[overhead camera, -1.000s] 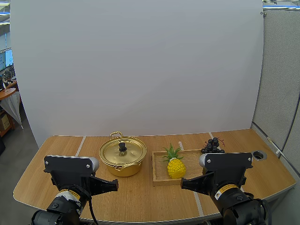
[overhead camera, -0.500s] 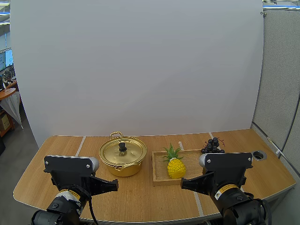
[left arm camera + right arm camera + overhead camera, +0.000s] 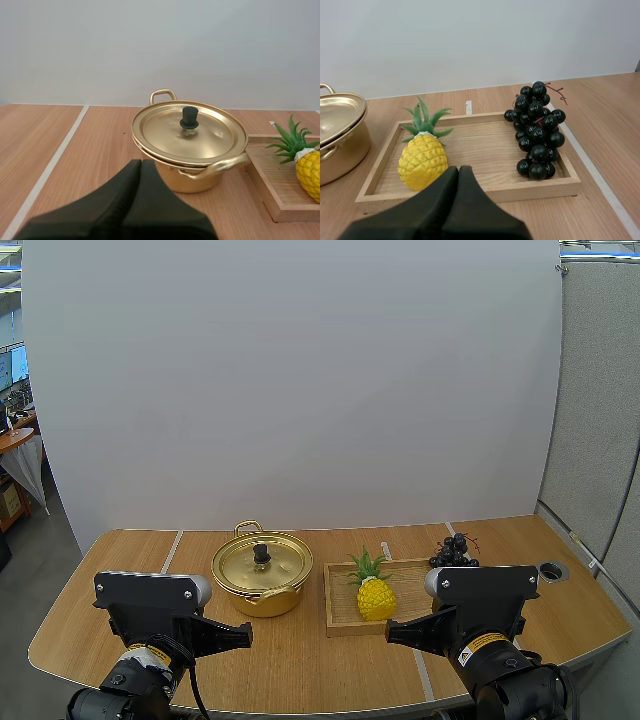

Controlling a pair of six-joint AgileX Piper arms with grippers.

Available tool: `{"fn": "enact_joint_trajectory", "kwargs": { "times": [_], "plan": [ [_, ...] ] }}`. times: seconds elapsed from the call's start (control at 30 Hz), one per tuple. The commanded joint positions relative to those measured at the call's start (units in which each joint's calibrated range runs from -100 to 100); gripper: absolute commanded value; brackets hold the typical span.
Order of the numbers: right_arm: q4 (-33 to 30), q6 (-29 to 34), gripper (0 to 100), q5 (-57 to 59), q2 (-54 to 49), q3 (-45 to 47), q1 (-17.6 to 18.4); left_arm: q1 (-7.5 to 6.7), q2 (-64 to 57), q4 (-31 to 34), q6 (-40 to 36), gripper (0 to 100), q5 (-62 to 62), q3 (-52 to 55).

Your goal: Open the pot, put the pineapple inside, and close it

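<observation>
A gold pot (image 3: 262, 576) (image 3: 192, 165) stands on the table with its lid (image 3: 189, 131) on, a black knob (image 3: 189, 117) at the lid's centre. To its right a yellow pineapple (image 3: 375, 594) (image 3: 422, 159) with green leaves lies on its side in a wooden tray (image 3: 345, 625) (image 3: 485, 150). My left gripper (image 3: 245, 636) (image 3: 140, 167) is shut on nothing, short of the pot at the table's front. In front of the tray, just right of the pineapple, my right gripper (image 3: 392, 631) (image 3: 458, 172) is also shut on nothing.
A bunch of dark grapes (image 3: 452, 551) (image 3: 536, 131) lies at the tray's right end. A round hole (image 3: 551, 569) is set in the table at the far right. Bare wood spreads left of the pot.
</observation>
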Motion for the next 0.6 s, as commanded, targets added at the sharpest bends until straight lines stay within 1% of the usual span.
{"fn": "enact_joint_trajectory", "kwargs": {
  "times": [0.0, 0.3, 0.37, 0.43, 0.5, 0.57],
  "plan": [
    [-0.23, -0.57, 0, -0.24, -0.43, 0.0, -0.26, 0.08, -0.19, 0.01, -0.55, 0, -0.34, 0.0],
    [-0.23, -0.57, 0, -0.24, -0.43, 0.0, -0.26, 0.08, -0.19, 0.01, -0.55, 0, -0.34, -0.48],
    [0.73, -0.57, 0, -1.66, -0.43, 0.0, -0.26, 0.08, -0.19, 0.01, -0.55, 0, -0.34, -2.61],
    [0.69, -0.57, 0, -4.12, -0.43, 0.0, -0.26, 0.08, -0.19, 0.01, -0.55, 0, -0.34, -5.11],
    [0.39, -0.57, 0, -4.12, -0.43, 0.0, -0.26, 0.08, -0.19, 0.01, -0.45, 0, -0.34, -7.89],
    [0.26, -0.57, 0, -4.12, -0.43, -2.08, -0.26, 0.08, -0.19, 0.01, -0.45, 0, -0.34, -11.3]
  ]
}}
